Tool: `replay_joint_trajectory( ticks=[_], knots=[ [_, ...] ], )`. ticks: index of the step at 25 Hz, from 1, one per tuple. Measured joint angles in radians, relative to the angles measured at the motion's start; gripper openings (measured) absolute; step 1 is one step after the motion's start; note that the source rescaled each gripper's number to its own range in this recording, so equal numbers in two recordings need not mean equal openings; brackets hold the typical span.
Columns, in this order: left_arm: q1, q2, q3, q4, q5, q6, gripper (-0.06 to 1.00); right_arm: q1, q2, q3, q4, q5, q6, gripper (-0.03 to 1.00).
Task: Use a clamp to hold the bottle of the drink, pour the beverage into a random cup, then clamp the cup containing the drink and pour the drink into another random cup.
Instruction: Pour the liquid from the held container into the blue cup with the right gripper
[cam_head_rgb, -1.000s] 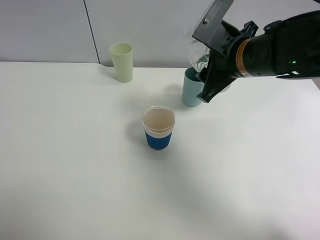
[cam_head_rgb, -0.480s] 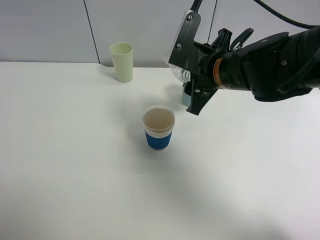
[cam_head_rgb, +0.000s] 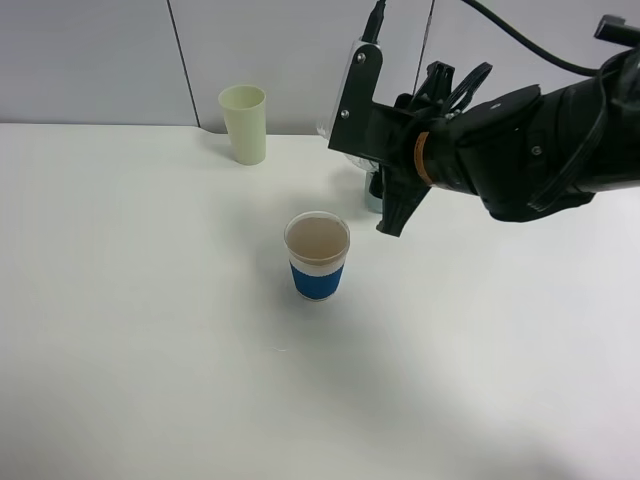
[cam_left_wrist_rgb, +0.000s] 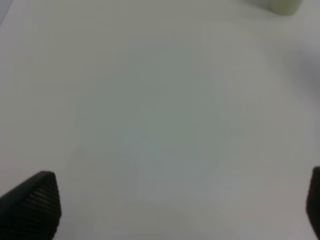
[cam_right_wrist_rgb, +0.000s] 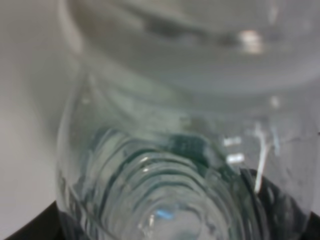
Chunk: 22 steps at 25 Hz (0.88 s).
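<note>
Bottle (cam_right_wrist_rgb: 165, 150), clear, gripped in right hand (cam_head_rgb: 378, 190) above tabletop (cam_head_rgb: 150, 350); blue-banded cup (cam_head_rgb: 317, 256) near, pale green cup (cam_head_rgb: 243, 123) well apart. Left hand (cam_left_wrist_rgb: 172, 205) spread wide, holding nothing, over tabletop.

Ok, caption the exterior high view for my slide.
Right gripper holding the clear bottle by the teal cup, behind a blue-banded cup with a tan inside; pale green cup stands apart.

- The exterior high camera is looking down from well back over the whole worktop (cam_head_rgb: 150, 350);
- the left wrist camera is facing down at the worktop from nearer, sharing the pale green cup (cam_head_rgb: 243, 123) (cam_left_wrist_rgb: 286, 5) with that view;
- the right wrist camera is sitting right against the clear bottle (cam_right_wrist_rgb: 190, 150), blurring it.
</note>
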Motion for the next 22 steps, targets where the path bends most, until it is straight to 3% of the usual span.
replay_joint_trajectory(
  ticks=[9, 22],
  knots=[
    [0.0, 0.0, 0.0, 0.0, 0.0, 0.0, 1.0, 0.053, 0.0, 0.0, -0.031, 0.08, -0.078, 0.03],
    [0.0, 0.0, 0.0, 0.0, 0.0, 0.0, 1.0, 0.054, 0.0, 0.0, -0.031, 0.12, -0.235, 0.03]
  ],
)
